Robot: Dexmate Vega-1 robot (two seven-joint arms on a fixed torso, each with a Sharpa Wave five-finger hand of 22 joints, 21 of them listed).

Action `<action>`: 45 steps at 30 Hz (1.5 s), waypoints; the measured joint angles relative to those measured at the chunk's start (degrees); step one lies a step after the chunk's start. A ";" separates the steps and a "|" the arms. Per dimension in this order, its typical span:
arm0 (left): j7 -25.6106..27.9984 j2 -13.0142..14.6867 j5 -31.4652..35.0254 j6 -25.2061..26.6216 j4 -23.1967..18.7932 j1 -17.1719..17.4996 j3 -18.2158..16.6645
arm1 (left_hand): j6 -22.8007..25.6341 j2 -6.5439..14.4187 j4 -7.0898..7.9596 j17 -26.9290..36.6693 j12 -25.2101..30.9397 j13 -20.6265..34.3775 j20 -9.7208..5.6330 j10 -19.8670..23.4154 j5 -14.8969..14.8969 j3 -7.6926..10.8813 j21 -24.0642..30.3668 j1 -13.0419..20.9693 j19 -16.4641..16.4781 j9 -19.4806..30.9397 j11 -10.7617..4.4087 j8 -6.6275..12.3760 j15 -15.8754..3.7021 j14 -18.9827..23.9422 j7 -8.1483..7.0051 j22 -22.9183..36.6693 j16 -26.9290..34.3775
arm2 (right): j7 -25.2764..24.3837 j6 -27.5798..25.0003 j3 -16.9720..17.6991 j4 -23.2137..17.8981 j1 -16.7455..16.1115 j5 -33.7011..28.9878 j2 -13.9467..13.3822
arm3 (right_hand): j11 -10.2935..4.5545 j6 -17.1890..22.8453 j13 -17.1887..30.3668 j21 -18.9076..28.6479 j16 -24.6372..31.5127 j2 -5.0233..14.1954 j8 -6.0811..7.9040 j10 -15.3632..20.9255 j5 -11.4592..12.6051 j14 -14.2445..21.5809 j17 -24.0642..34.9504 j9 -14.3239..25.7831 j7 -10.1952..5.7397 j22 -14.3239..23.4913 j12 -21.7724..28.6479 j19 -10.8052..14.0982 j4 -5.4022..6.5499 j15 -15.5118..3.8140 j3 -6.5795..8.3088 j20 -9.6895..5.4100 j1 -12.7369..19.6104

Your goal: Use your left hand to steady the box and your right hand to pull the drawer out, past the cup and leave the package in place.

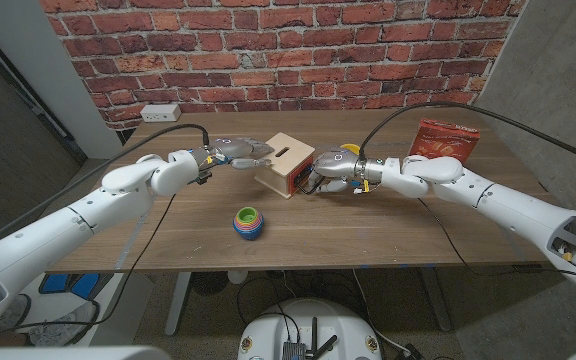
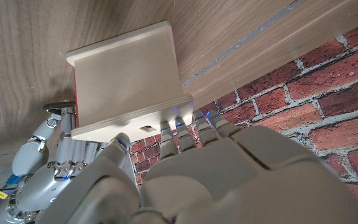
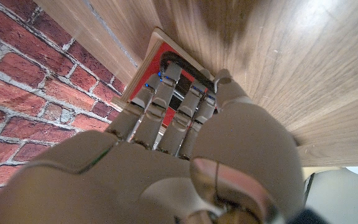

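A light wooden box (image 1: 286,162) stands mid-table, its top seen close up in the left wrist view (image 2: 126,81). My left hand (image 1: 238,152) reaches it from the left, and its fingertips (image 2: 178,129) press on the box's top edge. The box's red drawer front (image 3: 166,57) carries a black handle (image 3: 180,62). My right hand (image 1: 333,167) is at that side, its fingers (image 3: 166,102) hooked on the handle. The drawer front sits about level with the box's frame. A striped, many-coloured cup (image 1: 247,221) stands in front of the box. A red package (image 1: 444,140) stands at the back right.
A yellow object (image 1: 351,149) peeks out just behind my right hand. A small white box sits on the table's back left corner, and a brick wall lies beyond the table's far edge. Black cables run along both arms.
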 measured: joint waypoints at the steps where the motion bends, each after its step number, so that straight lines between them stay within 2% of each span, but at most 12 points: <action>1: -0.01 0.00 0.05 0.01 0.00 0.00 0.00 | 0.00 0.00 0.00 0.00 0.00 0.00 0.00 0.00 0.00 0.00 0.00 0.00 0.00 -0.01 0.00 0.00 0.00 0.00 0.00 0.00 0.00 | 0.02 0.03 0.00 0.00 0.00 0.01 -0.01 | 0.00 0.05 0.00 0.00 0.00 0.00 0.00 0.00 0.00 0.00 0.00 -0.01 -0.05 0.00 0.00 0.00 0.00 0.00 0.00 0.00 0.00; 17: -0.22 0.25 0.46 0.26 -0.31 0.03 0.03 | 0.17 0.07 -0.67 0.01 -0.21 0.26 -0.31 0.23 0.00 0.66 0.00 0.53 0.31 0.03 -0.23 -0.19 0.31 0.30 0.05 0.01 -0.06 | 0.94 0.29 0.34 -0.92 -0.27 0.31 -0.49 | 0.20 0.76 0.26 0.01 -0.85 0.50 0.26 0.82 -0.01 1.13 0.53 0.44 -0.15 0.04 -0.28 0.00 -0.08 -0.30 -0.08 0.00 0.51; 19: -0.25 0.29 0.46 0.31 -0.37 0.08 0.00 | 0.42 0.07 -0.71 0.01 -0.21 0.26 -0.27 0.45 0.00 0.71 0.00 0.53 0.36 0.06 -0.01 -0.15 0.31 0.30 0.00 0.01 -0.06 | 1.16 0.29 0.43 -1.06 -0.36 0.37 -0.56 | -0.03 0.76 0.26 0.04 -0.86 0.50 0.63 1.06 -0.01 1.13 0.70 0.44 -0.16 0.05 -0.28 0.00 -0.08 -0.31 -0.09 0.00 0.51; 24: -0.41 0.36 0.48 0.44 -0.50 0.14 -0.06 | 0.52 0.07 -1.02 0.01 -0.21 0.26 -0.09 0.52 0.00 1.02 0.00 0.53 0.53 0.14 0.06 0.02 0.08 0.53 -0.05 0.01 -0.06 | 1.66 0.23 0.83 -1.62 -0.74 0.59 -0.86 | -0.10 1.18 0.51 0.03 -1.23 0.51 0.63 1.12 -0.01 1.35 0.80 0.01 0.25 0.03 -0.35 0.20 -0.11 -0.53 -0.11 0.21 0.52; 45: -0.81 0.84 0.48 1.31 -1.38 0.87 -0.42 | 0.77 0.37 -1.34 0.01 -0.24 0.24 -0.10 1.20 0.00 1.33 0.00 0.83 0.52 0.14 -0.23 -0.03 0.30 0.92 -0.16 0.01 -0.06 | 2.39 -0.61 2.13 -3.35 -2.20 0.76 -1.86 | -0.01 1.19 0.79 0.00 -1.45 0.96 0.60 1.65 0.44 3.78 2.38 -0.07 0.24 0.01 -0.90 0.41 -0.33 -1.12 -0.34 0.00 0.98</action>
